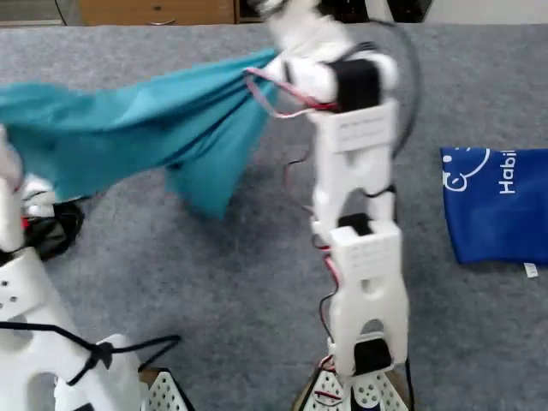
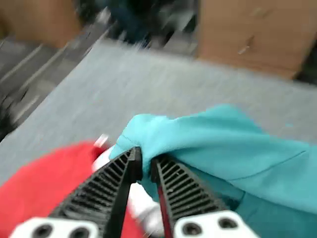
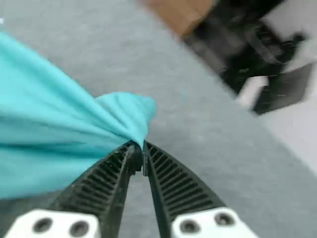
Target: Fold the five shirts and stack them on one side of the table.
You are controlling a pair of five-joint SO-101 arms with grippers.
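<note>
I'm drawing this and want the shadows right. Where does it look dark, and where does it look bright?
High view: the light is soft and even, the white arm looks brightest, and the table carries no hard-edged shadow. Left wrist view: the teal shirt goes darker in the fold beside the left claw. Right wrist view: the shirt is darkest where it bunches at the right claw.

Teal shirt (image 1: 163, 128) is raised above the grey table (image 1: 257, 282), stretched out sideways, with a fold drooping mid-span. Blue shirt (image 1: 497, 201), white print, lies folded flat at the table's right edge.
</note>
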